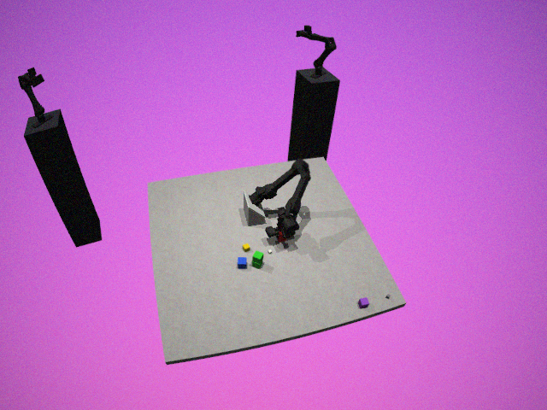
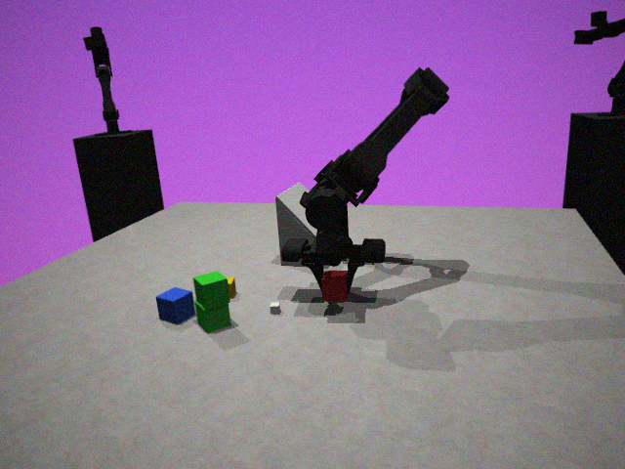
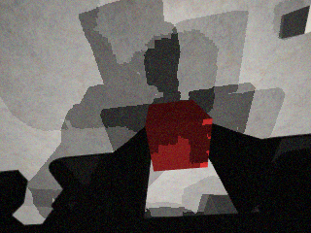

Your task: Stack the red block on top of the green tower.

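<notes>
Grey tabletop [image 2: 454,394] under a flat purple backdrop carries everything. At its middle the arm reaches down, and its jaws [image 2: 335,283] are clenched on the red block [image 2: 334,285], one finger against each side; the wrist view shows the same block [image 3: 178,136] wedged between the two dark fingers, and in the exterior view its underside seems to sit a touch above its own shadow. Just beside the jaws, toward the green tower [image 2: 212,301], lies a tiny white cube [image 2: 274,307]. The tower stands upright, two green cubes with the upper one set slightly askew. A blue block [image 2: 175,304] sits just beside the tower on the side away from the jaws, and a yellow block [image 2: 230,286] peeks out behind it. Behind the jaws stands a grey wedge [image 2: 291,218]. Well apart, near the tabletop's corner, rests a purple cube [image 1: 362,301].
</notes>
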